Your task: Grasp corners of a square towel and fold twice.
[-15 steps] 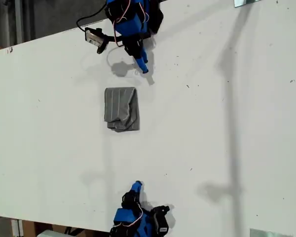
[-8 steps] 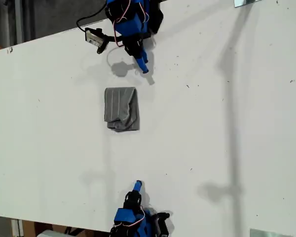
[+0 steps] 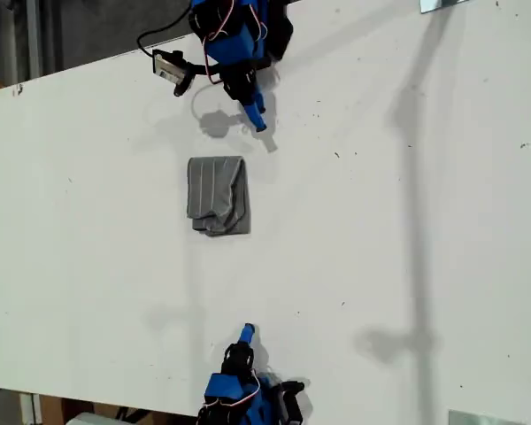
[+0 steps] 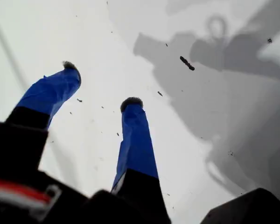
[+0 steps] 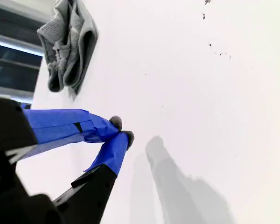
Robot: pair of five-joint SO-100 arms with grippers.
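The towel [image 3: 214,195] lies folded small on the desk [image 3: 407,221], left of centre in the exterior view, unmoved. The arm at that view's lower edge stays back (folding looks complete). My first gripper [image 4: 100,84] has jaws apart. My second gripper [image 5: 122,129] has jaws together, empty.

White table under soft light

The speckled white table [image 3: 407,221] fills most of the exterior view, crossed by long soft shadows; dark floor [image 3: 80,31] shows beyond its edge at that view's upper left.
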